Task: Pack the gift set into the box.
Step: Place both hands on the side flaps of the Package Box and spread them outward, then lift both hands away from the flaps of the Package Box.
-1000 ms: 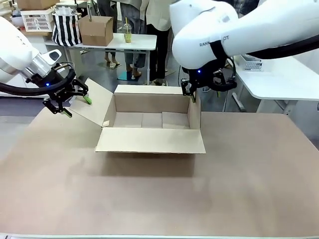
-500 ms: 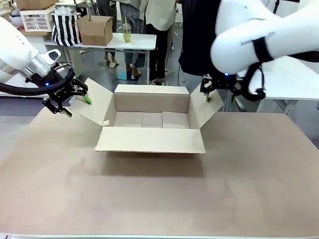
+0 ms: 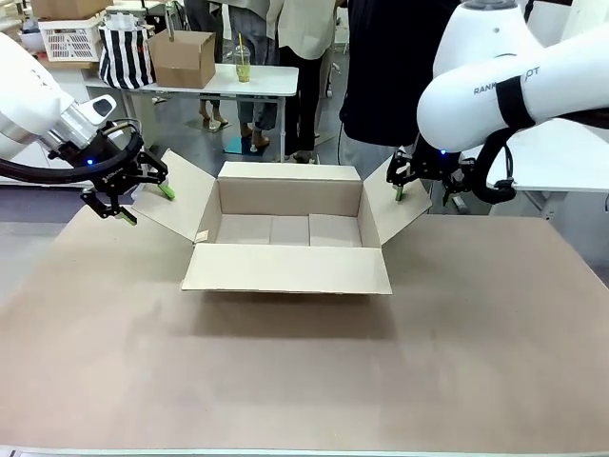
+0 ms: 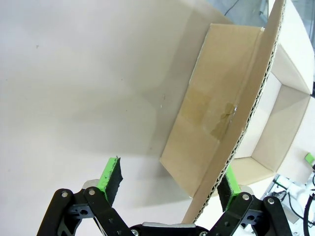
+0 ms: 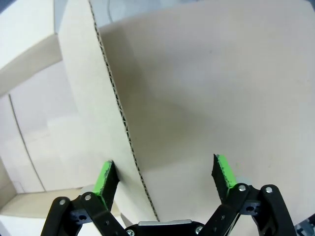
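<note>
My left tool [image 3: 133,197] gapes wide astride the nine o'clock flap [image 3: 181,195], my right tool [image 3: 407,181] equally wide astride the three o'clock flap [image 3: 404,205], probably to splay both outward for loading, and the box [image 3: 285,269], at the table's back edge, is empty.

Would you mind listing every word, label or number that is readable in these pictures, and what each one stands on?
"RAN" ... "OT": grey letters on the right arm; a black band hides the middle of the word.
The box: no print on it.
The cup on the far table: any print is too small to read.
</note>
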